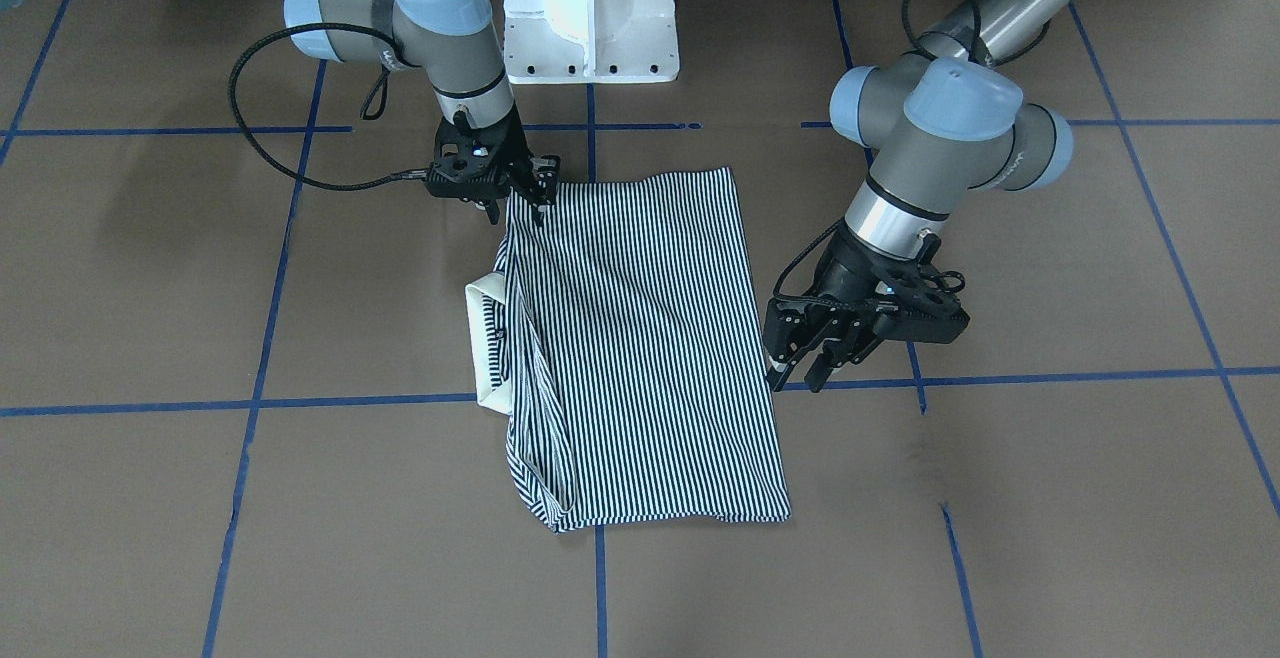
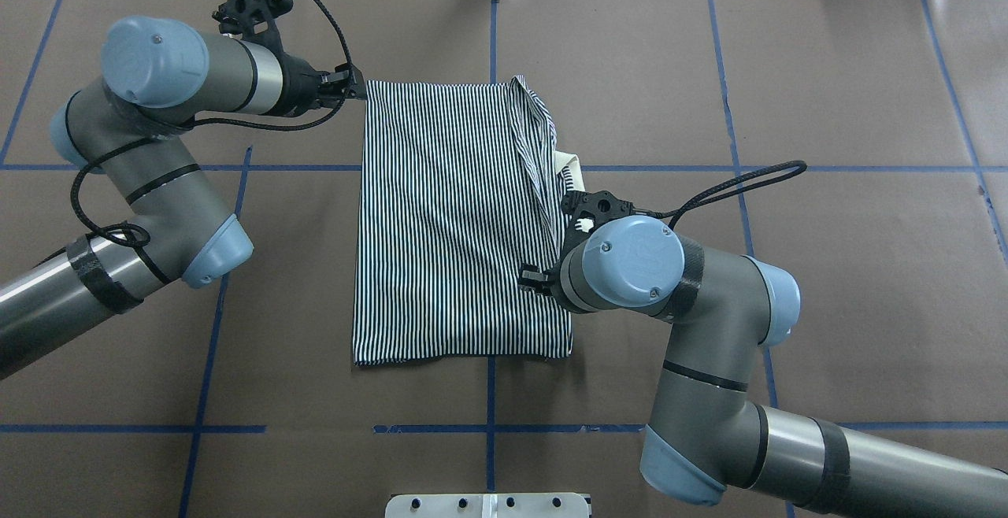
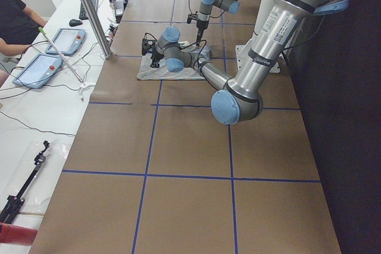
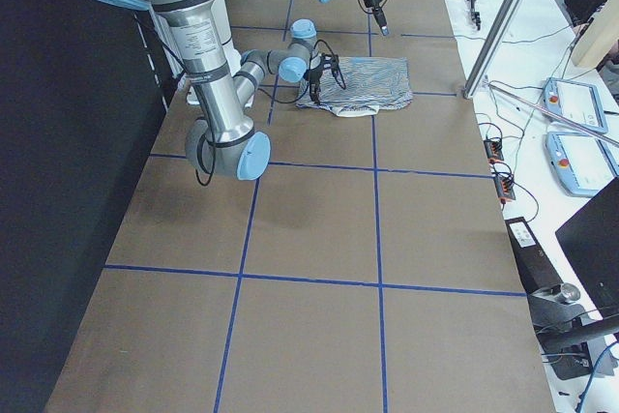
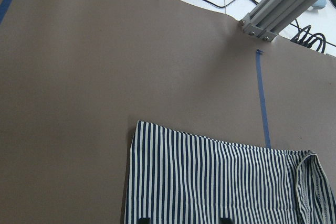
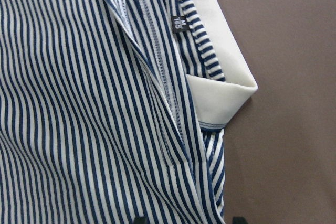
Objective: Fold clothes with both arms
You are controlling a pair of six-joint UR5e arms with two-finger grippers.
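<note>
Brown paper covers the table [image 2: 827,69], marked into large squares by blue tape lines [image 2: 866,168], with the robot's white pedestal base [image 1: 590,18] at the near edge.

The left arm [image 2: 157,187] comes in low from the near left, doubles back at the elbow and turns its wrist rightward toward the cloth, so its tool slants down and inward. The right arm [image 2: 709,392] rises from the near right, bends sharply and carries its wrist over the garment's right border, with its tool pointing almost straight down.

Between them lies the striped polo shirt [image 2: 449,219], folded into a flat rectangle at the table's centre. Its long axis runs from the robot's side to the far side, and its stripes run the same way. The right border is a loose fold of hemmed layers.

The left gripper [image 1: 795,381] hangs just beside the shirt's left edge, toward the far corner. Its jaws are parted and hold nothing. In its wrist view the fingertips [image 5: 226,219] frame striped cloth.

The right gripper [image 1: 525,200] stands at the shirt's near right corner. Its jaws are also spread, and the fingertips [image 6: 139,219] straddle the folded border. Whether they touch the cloth cannot be told.

The cream collar [image 1: 487,338] juts out rightward from the right edge onto the bare paper. A tiny dark neck label [image 6: 179,23] shows inside it.
</note>
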